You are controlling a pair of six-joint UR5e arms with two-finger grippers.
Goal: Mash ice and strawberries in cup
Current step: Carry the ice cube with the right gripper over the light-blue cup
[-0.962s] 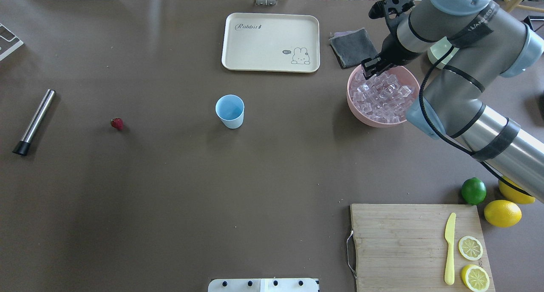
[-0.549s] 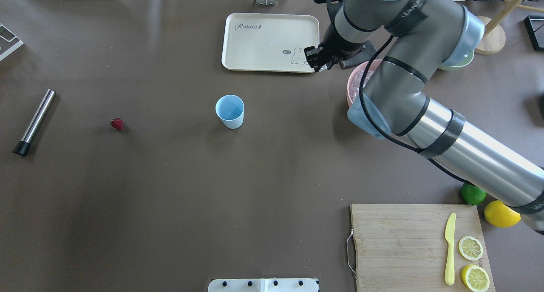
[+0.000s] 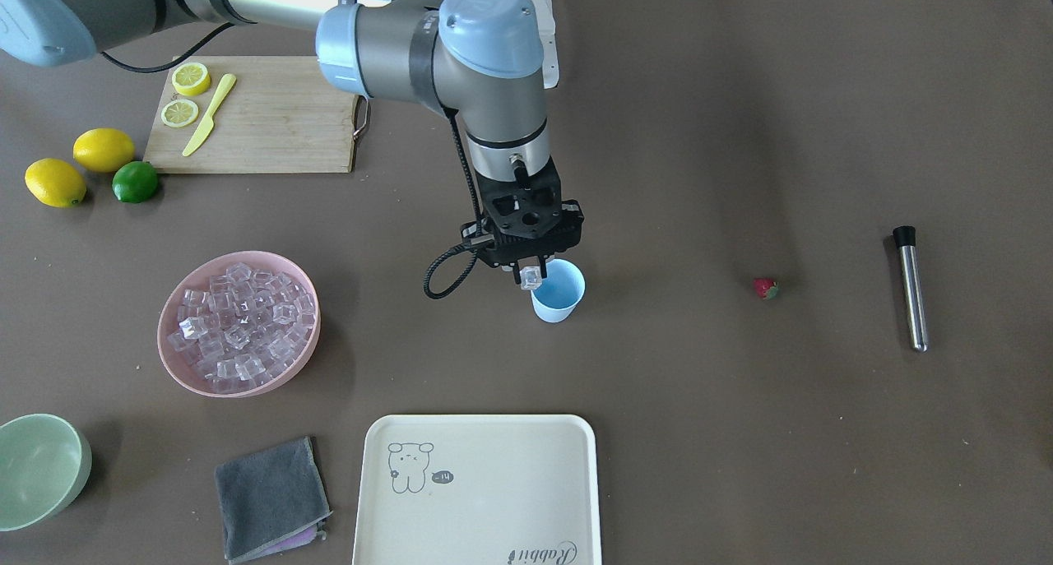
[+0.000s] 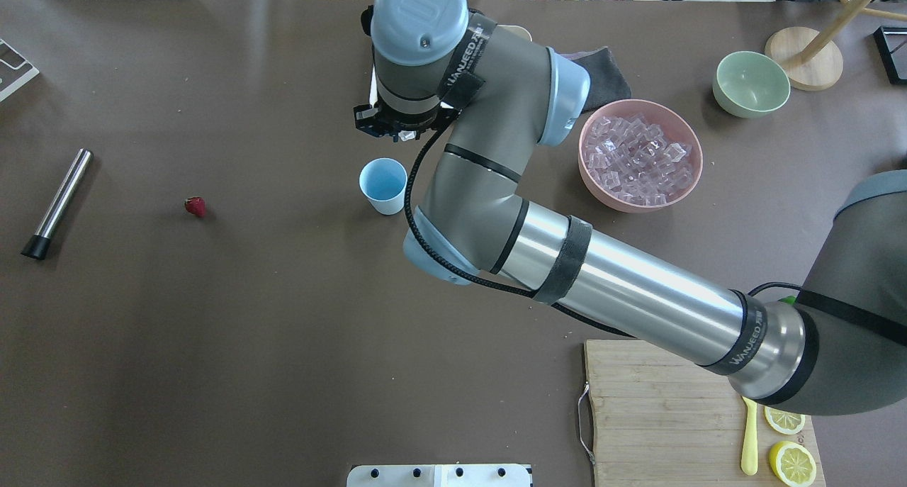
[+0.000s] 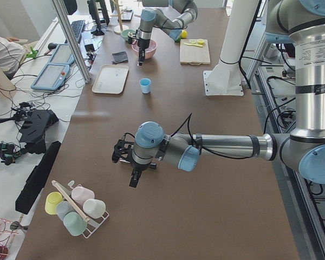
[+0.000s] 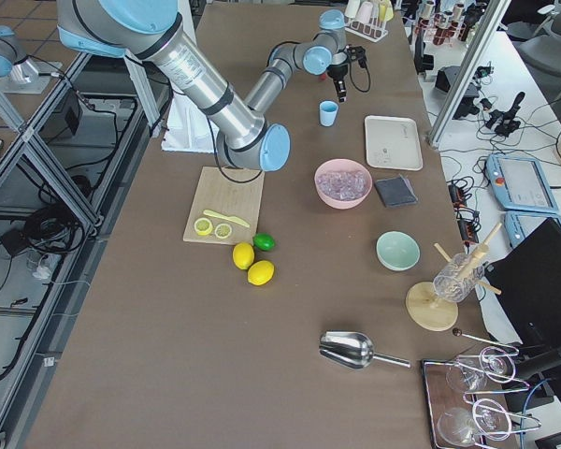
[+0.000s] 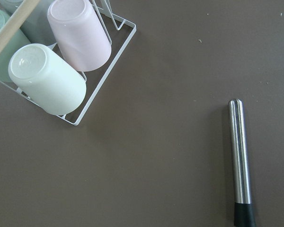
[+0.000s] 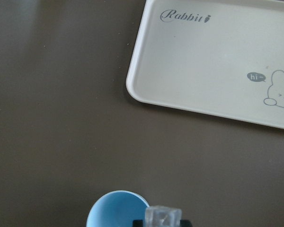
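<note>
The light blue cup [image 4: 383, 186] stands upright mid-table and looks empty; it also shows in the front view [image 3: 561, 295] and the right wrist view [image 8: 116, 210]. My right gripper [image 3: 531, 275] is shut on one clear ice cube [image 3: 531, 280], held just above the cup's rim at its edge; the cube shows in the right wrist view [image 8: 164, 218]. More ice [image 4: 638, 154] fills a pink bowl [image 4: 609, 200]. The strawberry [image 4: 195, 205] lies alone on the table to the cup's left. My left gripper [image 5: 134, 177] shows only in the left side view; I cannot tell its state.
A steel muddler [image 4: 58, 202] lies far left, also in the left wrist view [image 7: 240, 161] beside a rack of cups [image 7: 61, 61]. A cream tray [image 3: 477, 491], grey cloth [image 3: 267, 495], green bowl [image 4: 751, 83], cutting board [image 3: 263, 117], lime [image 3: 135, 181] and lemons surround.
My right arm has swung from the pink ice bowl leftward past the tray to the cup, carrying an ice cube. The cup, strawberry and muddler have not moved.
</note>
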